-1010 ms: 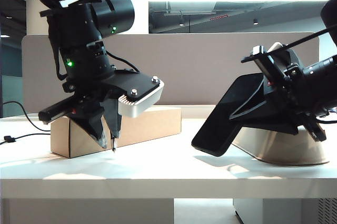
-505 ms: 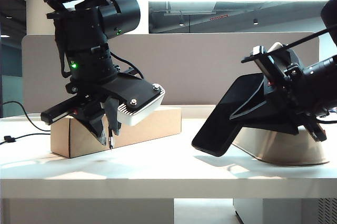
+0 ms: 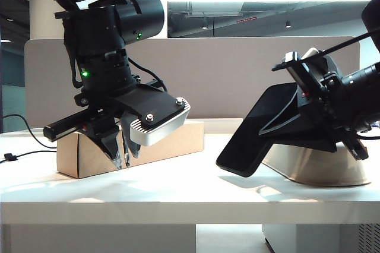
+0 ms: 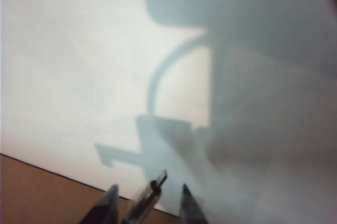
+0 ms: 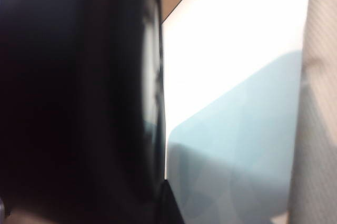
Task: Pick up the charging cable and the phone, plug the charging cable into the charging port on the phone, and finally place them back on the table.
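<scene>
— What do the left gripper's (image 4: 147, 205) fingers (image 4: 108, 205) hold?
— The charging cable's (image 4: 150, 195) plug, pinched above the table (image 3: 178, 190), near its left end, before a cardboard box (image 3: 172, 137).
— And the right gripper (image 3: 297, 119)?
— Clamped on the phone (image 3: 252, 134), tilted just above the table's right side, beside a bowl (image 3: 314, 167).

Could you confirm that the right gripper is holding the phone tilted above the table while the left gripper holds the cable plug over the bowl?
Not quite: the left gripper holds the cable plug beside the cardboard box, not over the bowl, as the exterior view shows. The right gripper does hold the phone tilted above the table.
</scene>
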Controlling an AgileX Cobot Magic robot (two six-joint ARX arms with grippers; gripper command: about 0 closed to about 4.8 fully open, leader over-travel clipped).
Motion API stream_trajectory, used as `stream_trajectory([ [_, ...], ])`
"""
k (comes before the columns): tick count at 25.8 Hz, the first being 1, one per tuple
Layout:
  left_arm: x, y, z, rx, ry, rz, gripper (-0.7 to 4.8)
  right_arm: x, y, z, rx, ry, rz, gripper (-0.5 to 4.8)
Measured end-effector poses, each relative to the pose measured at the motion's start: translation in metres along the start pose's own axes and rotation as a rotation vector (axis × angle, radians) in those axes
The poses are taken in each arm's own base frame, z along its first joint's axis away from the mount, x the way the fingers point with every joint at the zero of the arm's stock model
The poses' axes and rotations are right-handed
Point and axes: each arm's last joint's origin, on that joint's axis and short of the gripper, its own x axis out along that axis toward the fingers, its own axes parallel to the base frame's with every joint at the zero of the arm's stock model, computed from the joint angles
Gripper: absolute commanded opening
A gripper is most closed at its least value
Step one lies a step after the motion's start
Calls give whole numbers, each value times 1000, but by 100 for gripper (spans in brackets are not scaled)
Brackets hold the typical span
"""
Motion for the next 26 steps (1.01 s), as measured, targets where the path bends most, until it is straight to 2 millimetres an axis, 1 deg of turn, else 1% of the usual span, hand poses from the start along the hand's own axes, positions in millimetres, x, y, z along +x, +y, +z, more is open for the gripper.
stream_trajectory([
  [5, 0, 0, -2, 0, 2, -1, 142, 0, 0, 0, 2, 3, -2, -8],
  [8, 1, 0, -1, 1, 2, 0, 111, 0, 0, 0, 3, 4, -3, -8],
  [13, 9, 0, 0, 2, 8, -7, 111, 0, 0, 0, 3, 4, -3, -8],
  [26, 10, 0, -3, -2, 71, -14, 111, 0, 0, 0, 3, 4, -3, -8],
])
